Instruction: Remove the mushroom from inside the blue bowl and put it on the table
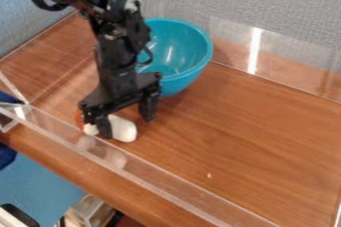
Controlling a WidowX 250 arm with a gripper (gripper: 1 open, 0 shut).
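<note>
The mushroom (119, 127) lies on its side on the table (246, 121), close to the front-left acrylic wall. Its cream stem shows, while its reddish-brown cap is mostly hidden behind a finger. My gripper (120, 113) points down right over it, open, with one finger on each side of the mushroom and nothing held. The blue bowl (184, 52) stands behind the arm toward the back, and what I see of its inside is bare.
Low clear acrylic walls (80, 141) edge the table on the front and the sides. A tall clear panel (286, 57) stands at the back right. Bare wood stretches to the right of the gripper.
</note>
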